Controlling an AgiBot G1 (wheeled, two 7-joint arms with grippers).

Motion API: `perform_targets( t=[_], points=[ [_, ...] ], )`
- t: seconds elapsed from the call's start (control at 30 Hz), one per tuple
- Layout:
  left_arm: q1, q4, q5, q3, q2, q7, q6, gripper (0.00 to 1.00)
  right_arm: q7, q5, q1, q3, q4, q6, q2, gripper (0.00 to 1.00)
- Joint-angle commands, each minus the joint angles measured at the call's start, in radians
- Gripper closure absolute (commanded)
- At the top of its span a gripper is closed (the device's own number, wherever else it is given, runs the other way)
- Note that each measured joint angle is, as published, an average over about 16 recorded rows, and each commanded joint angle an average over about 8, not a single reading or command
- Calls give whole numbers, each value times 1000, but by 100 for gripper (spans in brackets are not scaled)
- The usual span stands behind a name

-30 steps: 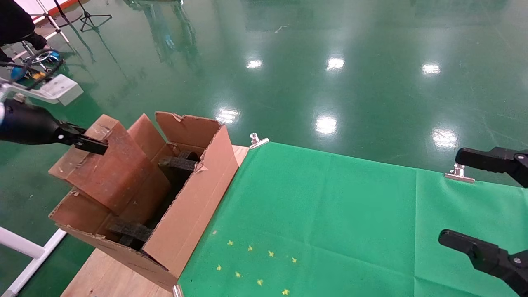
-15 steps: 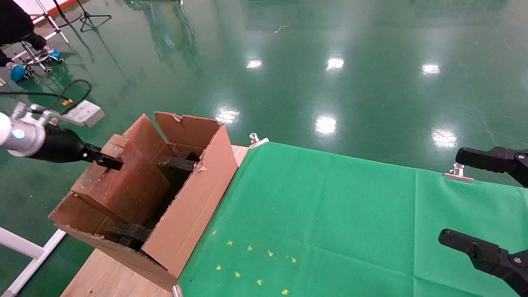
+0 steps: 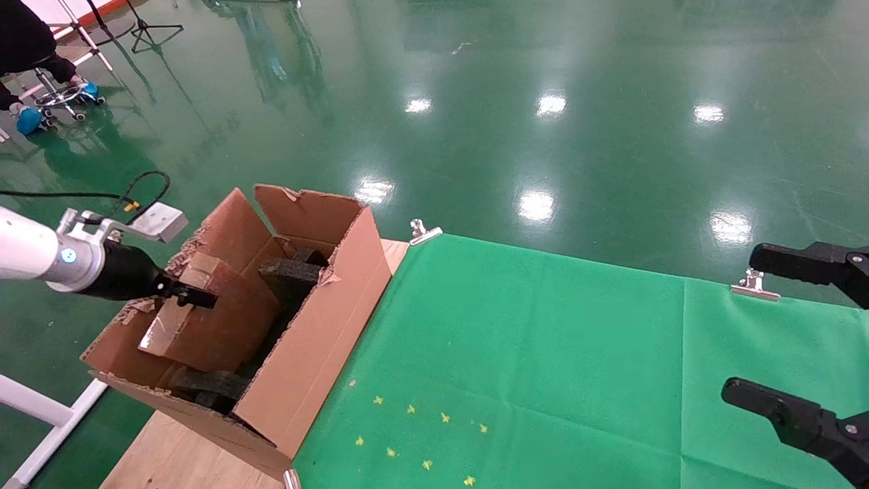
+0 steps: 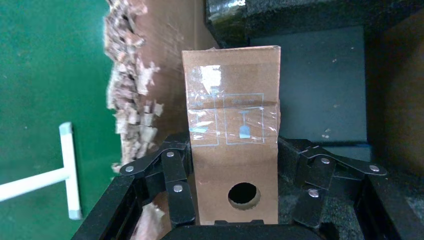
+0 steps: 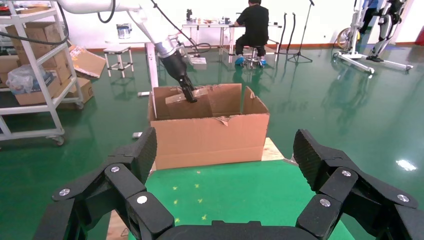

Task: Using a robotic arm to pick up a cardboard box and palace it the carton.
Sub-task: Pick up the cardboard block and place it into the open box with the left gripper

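My left gripper (image 3: 197, 297), black on a white arm with a blue light ring, is shut on the small taped cardboard box (image 3: 210, 319). It holds the box tilted inside the left end of the large carton (image 3: 319, 326), with part of the box above the rim. Black foam pieces (image 3: 292, 269) lie in the carton. In the left wrist view the box (image 4: 230, 85) stands between the fingers of the gripper (image 4: 235, 160), beside a ragged flap (image 4: 132, 100). My right gripper (image 3: 781, 333) is open and empty at the far right; it also shows in the right wrist view (image 5: 227, 155), facing the carton (image 5: 210, 135).
The carton stands on a wooden tabletop (image 3: 170, 455) beside a green cloth (image 3: 543, 353) held by metal clips (image 3: 424, 232). A white rail (image 3: 41, 407) runs low on the left. A seated person (image 5: 255, 25) and shelving (image 5: 30, 75) stand farther off on the green floor.
My left gripper has come down and to the right with the cardboard box, which has sunk from above the carton's left flap into the carton. The right gripper has not moved.
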Motion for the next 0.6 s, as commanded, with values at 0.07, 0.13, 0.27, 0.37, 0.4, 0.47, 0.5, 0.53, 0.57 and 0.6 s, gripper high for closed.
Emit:
perform_targets(
  t=[0.07, 0.13, 0.27, 0.37, 0.4, 0.47, 0.5, 0.53, 0.57, 0.6],
  points=[
    [18, 20, -7, -5, 8, 0, -17, 79, 0, 0, 0, 0, 0, 0, 0, 0],
    [27, 27, -12, -8, 12, 3, -26, 54, 0, 0, 0, 0, 0, 0, 0, 0],
    [37, 36, -17, -11, 16, 6, -38, 7, 0, 0, 0, 0, 0, 0, 0, 0],
    [39, 37, -19, -12, 17, 7, -40, 0, 0, 0, 0, 0, 0, 0, 0, 0],
    [38, 36, -19, -12, 17, 7, -39, 0, 0, 0, 0, 0, 0, 0, 0, 0],
    [37, 35, -19, -11, 16, 6, -37, 0, 0, 0, 0, 0, 0, 0, 0, 0],
    [37, 34, -18, -11, 15, 6, -36, 0, 0, 0, 0, 0, 0, 0, 0, 0],
    [36, 33, -18, -11, 15, 6, -34, 0, 0, 0, 0, 0, 0, 0, 0, 0],
    [35, 33, -17, -10, 15, 6, -33, 0, 0, 0, 0, 0, 0, 0, 0, 0],
    [35, 32, -17, -10, 14, 5, -32, 0, 0, 0, 0, 0, 0, 0, 0, 0]
  ],
)
